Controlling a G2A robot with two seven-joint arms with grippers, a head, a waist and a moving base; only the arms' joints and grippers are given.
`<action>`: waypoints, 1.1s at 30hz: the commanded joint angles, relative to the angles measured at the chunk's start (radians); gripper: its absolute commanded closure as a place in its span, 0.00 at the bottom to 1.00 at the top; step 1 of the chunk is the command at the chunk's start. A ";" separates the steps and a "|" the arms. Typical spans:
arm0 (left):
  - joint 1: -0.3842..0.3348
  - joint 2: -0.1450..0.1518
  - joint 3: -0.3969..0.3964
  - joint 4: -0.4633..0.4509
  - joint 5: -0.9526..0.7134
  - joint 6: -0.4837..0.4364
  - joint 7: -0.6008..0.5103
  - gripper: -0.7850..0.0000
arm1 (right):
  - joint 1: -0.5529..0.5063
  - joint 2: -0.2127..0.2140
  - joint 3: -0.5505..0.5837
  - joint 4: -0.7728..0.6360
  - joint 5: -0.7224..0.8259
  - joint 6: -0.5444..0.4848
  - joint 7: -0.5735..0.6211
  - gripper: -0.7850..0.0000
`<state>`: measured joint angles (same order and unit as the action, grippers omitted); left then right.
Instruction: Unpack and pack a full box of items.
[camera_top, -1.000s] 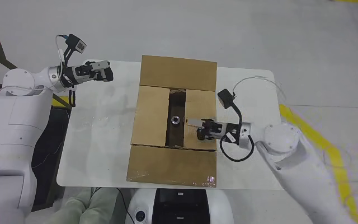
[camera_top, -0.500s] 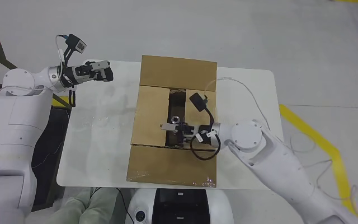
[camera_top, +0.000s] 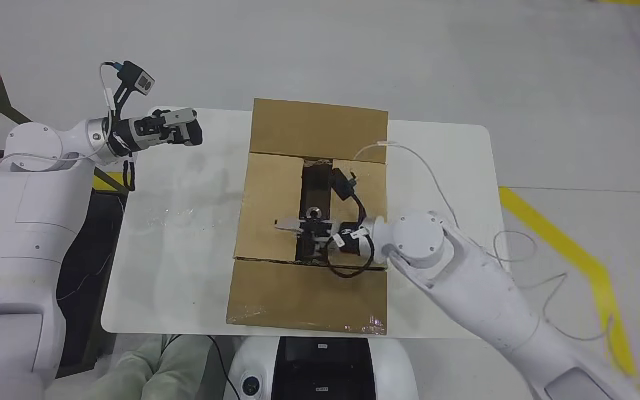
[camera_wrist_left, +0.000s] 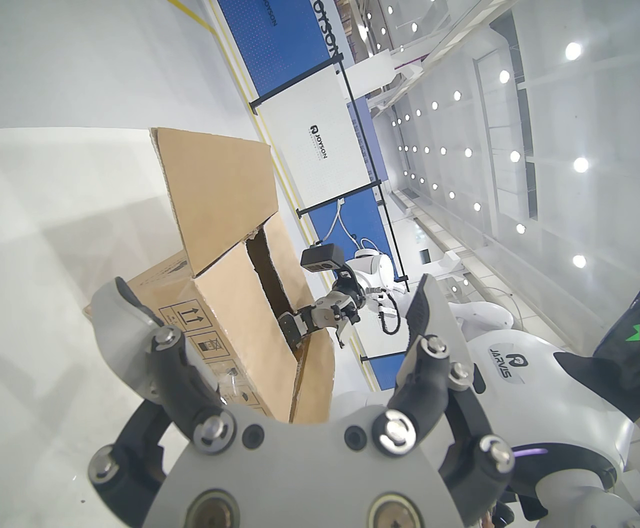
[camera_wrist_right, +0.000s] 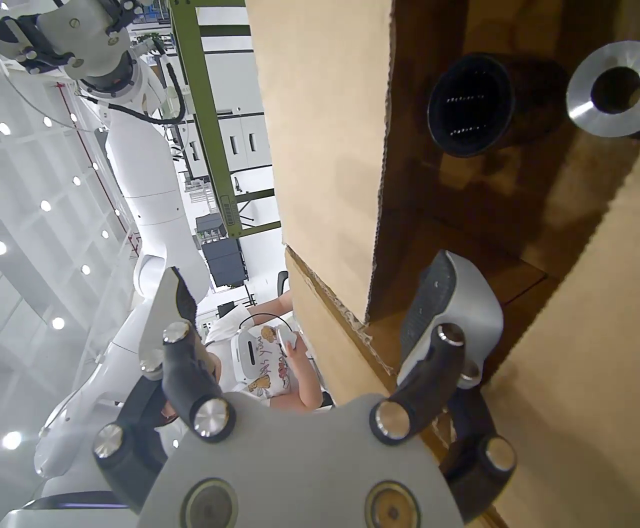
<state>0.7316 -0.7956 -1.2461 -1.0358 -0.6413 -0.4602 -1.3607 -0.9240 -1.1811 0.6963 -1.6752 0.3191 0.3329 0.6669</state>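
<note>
Top view shows a brown box in the middle of the white table, with a long dark opening down its top. The right claw is at the middle of the picture, low over that opening, next to a silver ring that lies inside the box. In the right wrist view, the right claw is open wide and holds nothing. One of its fingers is at the opening and the other finger is out past the flap edge. Deeper in the box lie a black tube and the silver ring, side by side. The left claw is at the upper left of the top view, over the table's far corner and well apart from the box. In the left wrist view, the left claw is open wide too, with nothing in it, and the box and the right claw show farther off.
</note>
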 joint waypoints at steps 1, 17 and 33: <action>0.000 0.000 0.000 0.000 0.000 0.000 0.000 0.00 | 0.007 -0.006 -0.006 0.013 0.010 -0.008 0.005 0.00; 0.000 0.000 0.000 0.000 0.000 0.000 0.000 0.00 | 0.009 -0.035 0.029 0.056 0.148 -0.121 0.071 0.00; 0.000 0.000 0.000 0.000 0.000 0.000 0.000 0.00 | 0.007 -0.057 0.040 -0.048 0.152 -0.194 0.036 0.00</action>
<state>0.7316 -0.7956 -1.2461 -1.0358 -0.6413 -0.4602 -1.3607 -0.9234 -1.2335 0.7451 -1.7235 0.4742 0.1423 0.7116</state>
